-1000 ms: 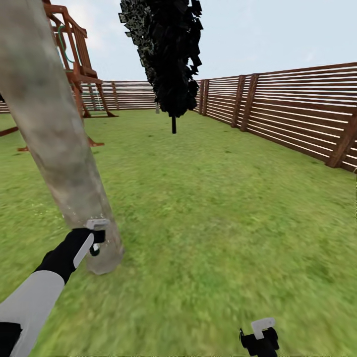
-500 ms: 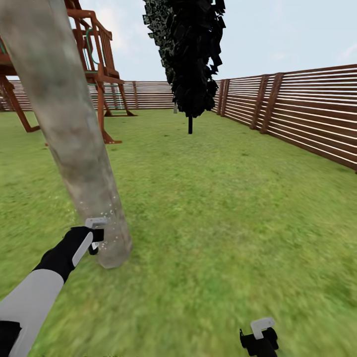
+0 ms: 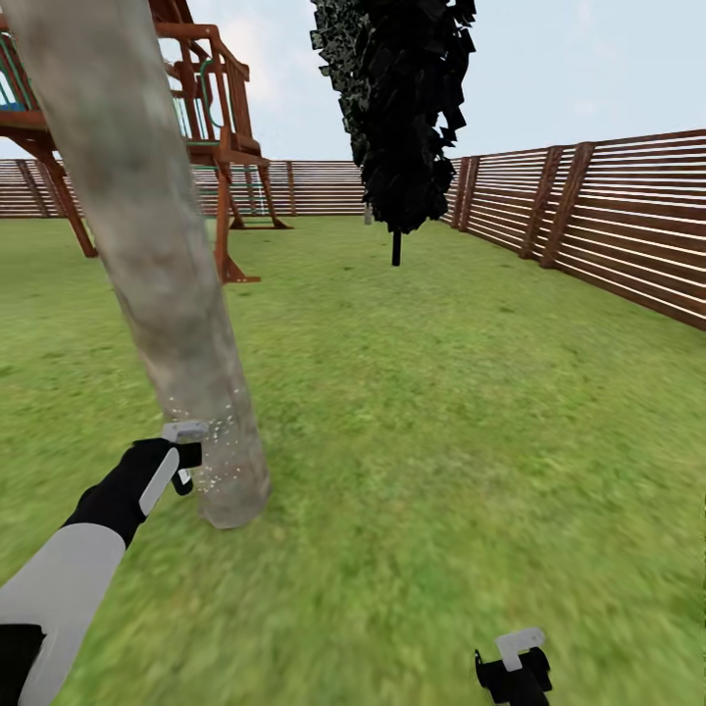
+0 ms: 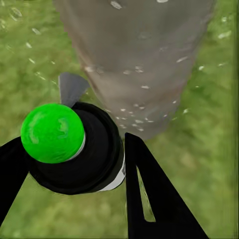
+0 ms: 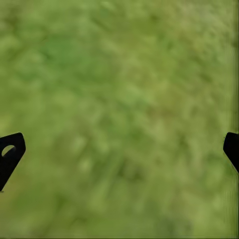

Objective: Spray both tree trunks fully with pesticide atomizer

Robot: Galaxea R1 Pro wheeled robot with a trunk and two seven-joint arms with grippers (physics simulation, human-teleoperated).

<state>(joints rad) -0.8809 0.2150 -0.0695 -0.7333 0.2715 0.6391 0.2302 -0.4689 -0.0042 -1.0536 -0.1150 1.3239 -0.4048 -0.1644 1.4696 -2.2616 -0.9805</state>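
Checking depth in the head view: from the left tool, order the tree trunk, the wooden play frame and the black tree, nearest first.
1. Tree trunk, directly ahead of the left tool, under its spray.
2. Wooden play frame, behind the trunk.
3. Black tree, farther back to the right, near the fence.

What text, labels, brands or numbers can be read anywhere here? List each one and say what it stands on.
None can be read.
The pesticide atomizer, clamped in the left gripper near the tree trunk, shows its black body and a green top in the left wrist view, with no lettering.
The fence and the wooden play frame carry no signs.
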